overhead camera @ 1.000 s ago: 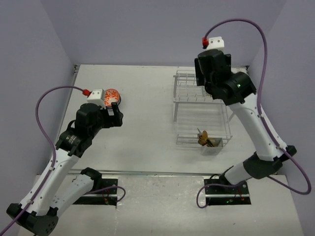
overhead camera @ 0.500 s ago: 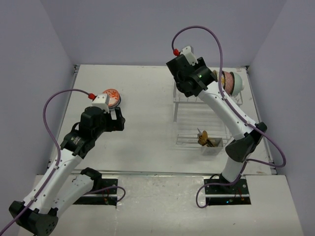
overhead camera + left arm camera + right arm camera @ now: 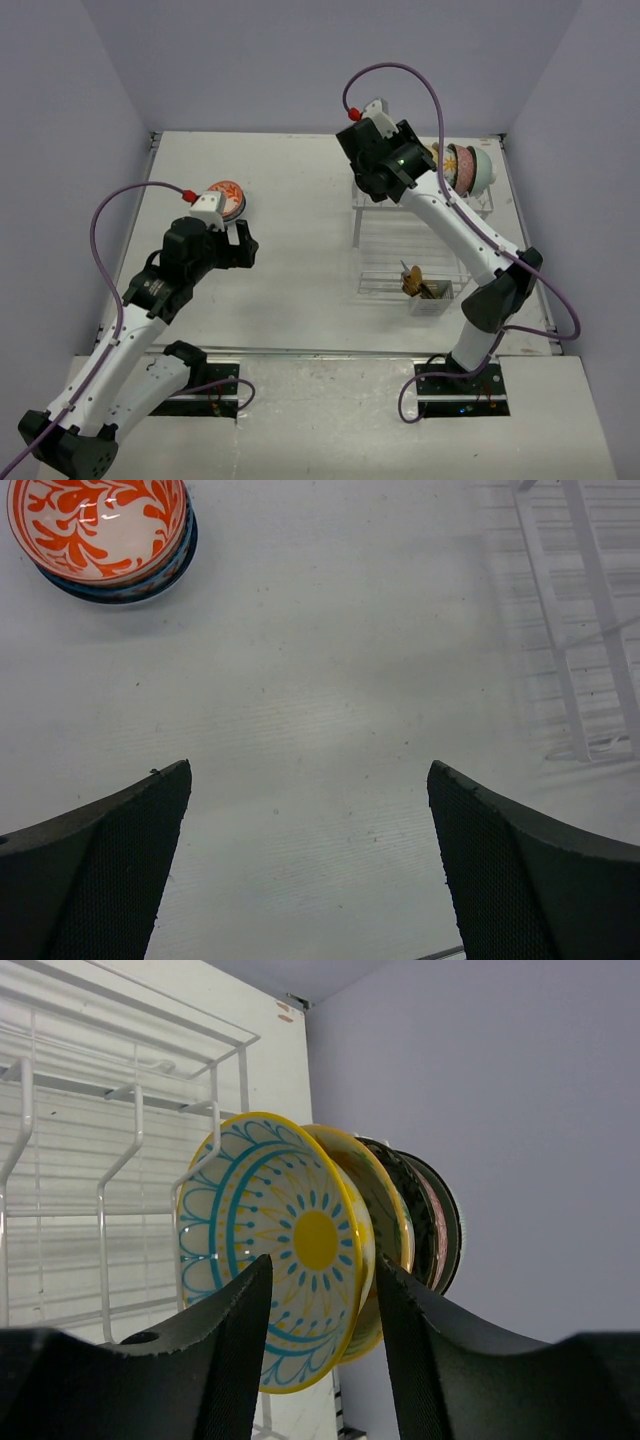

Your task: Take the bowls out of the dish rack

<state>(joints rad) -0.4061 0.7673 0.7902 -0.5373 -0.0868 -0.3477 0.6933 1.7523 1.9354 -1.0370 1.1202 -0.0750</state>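
Logs the grasp step: right gripper (image 3: pixel 320 1268), jaws half-narrowed astride the rim of the yellow bowl (image 3: pixel 290 1245), on edge in the dish rack (image 3: pixel 137 1125) mid-frame, grip seemingly not yet firm; left gripper (image 3: pixel 308 772) wide, empty, orange bowl (image 3: pixel 97 525) upper left; needs closing, then lifting clear.

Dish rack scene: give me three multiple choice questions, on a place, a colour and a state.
1. The orange bowl sits: A on the floor; B on a blue bowl on the table; C in a drawer.
2. The front bowl in the dish rack, by the right tool, is: A yellow and teal; B black; C red.
3. The left tool is: A gripping a bowl; B gripping a spoon; C open, empty.
B, the left wrist view shows the stack; A, its pattern faces the wrist camera; C, fingers wide apart, nothing between.
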